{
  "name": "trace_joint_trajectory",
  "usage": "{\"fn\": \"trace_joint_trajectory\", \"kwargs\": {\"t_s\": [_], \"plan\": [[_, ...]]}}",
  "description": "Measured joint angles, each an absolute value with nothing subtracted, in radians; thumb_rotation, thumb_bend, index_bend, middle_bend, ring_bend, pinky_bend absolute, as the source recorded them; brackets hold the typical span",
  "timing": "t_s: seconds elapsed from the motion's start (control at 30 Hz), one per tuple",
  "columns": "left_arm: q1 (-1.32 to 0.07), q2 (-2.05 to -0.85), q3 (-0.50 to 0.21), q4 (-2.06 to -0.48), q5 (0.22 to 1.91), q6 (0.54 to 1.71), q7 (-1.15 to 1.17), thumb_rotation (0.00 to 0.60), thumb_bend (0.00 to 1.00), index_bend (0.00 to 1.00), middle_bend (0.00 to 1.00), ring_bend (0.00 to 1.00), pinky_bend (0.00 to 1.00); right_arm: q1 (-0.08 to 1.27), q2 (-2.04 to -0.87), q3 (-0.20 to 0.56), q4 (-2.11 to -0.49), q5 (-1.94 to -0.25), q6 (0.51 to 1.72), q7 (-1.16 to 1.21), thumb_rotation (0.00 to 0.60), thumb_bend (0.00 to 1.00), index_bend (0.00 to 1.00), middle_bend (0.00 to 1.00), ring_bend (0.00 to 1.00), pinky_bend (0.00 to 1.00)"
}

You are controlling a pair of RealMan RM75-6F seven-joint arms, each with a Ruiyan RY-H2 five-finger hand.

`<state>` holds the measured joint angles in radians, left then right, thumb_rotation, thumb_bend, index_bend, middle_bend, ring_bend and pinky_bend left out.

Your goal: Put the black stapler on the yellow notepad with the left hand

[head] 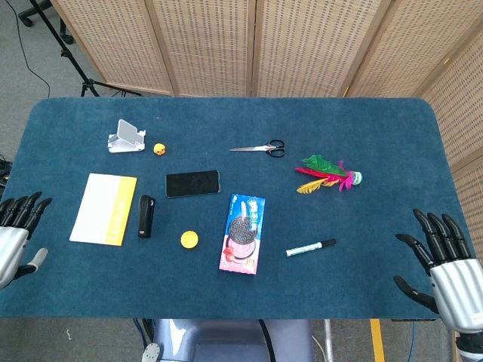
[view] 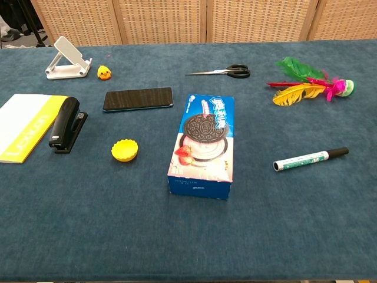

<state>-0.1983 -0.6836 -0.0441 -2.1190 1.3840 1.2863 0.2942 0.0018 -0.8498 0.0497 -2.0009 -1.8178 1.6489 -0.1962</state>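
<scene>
Nothing of the task is done yet: the black stapler (head: 146, 216) lies on the table just right of the yellow notepad (head: 105, 209), while the left hand (head: 13, 240) and right hand (head: 450, 271) hover empty, fingers spread, at the near edge.

On the table (head: 392, 136) there is one of each kind of thing: one stapler (head: 146, 216), one notepad (head: 104, 209), one phone (head: 192, 183), one phone stand (head: 126, 137), one toy duck (head: 159, 149) and one yellow cap (head: 189, 239). There is also one cookie box (head: 243, 233), one pair of scissors (head: 259, 148), one marker (head: 310, 247) and one feather shuttlecock (head: 326, 174). Two hands show, the left hand (head: 13, 240) and the right hand (head: 447, 268).
</scene>
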Motion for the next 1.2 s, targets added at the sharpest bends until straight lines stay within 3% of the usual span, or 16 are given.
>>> {"fn": "trace_joint_trajectory", "kwargs": {"t_s": [0.43, 0.7, 1.2], "plan": [[-0.423, -0.688, -0.107, -1.987, 1.289, 0.977, 0.349, 0.6, 0.35, 0.0, 0.0, 0.0, 0.0, 0.017, -0.887, 0.046, -1.956, -1.775, 1.6, -0.22, 0.6, 0.21, 0.26, 0.02, 0.01, 0.0], [-0.591, -0.832, -0.112, -1.826, 1.18, 0.778, 0.469, 0.6, 0.35, 0.0, 0.0, 0.0, 0.0, 0.019, -0.899, 0.055, -1.918, -1.734, 1.599, -0.211, 0.6, 0.21, 0.26, 0.02, 0.01, 0.0], [-0.759, -1.085, -0.072, -1.662, 1.071, 0.669, 0.576, 0.6, 0.36, 0.0, 0.0, 0.0, 0.0, 0.0, -0.888, 0.065, -1.864, -1.661, 1.619, -0.186, 0.6, 0.21, 0.26, 0.02, 0.01, 0.0]]}}
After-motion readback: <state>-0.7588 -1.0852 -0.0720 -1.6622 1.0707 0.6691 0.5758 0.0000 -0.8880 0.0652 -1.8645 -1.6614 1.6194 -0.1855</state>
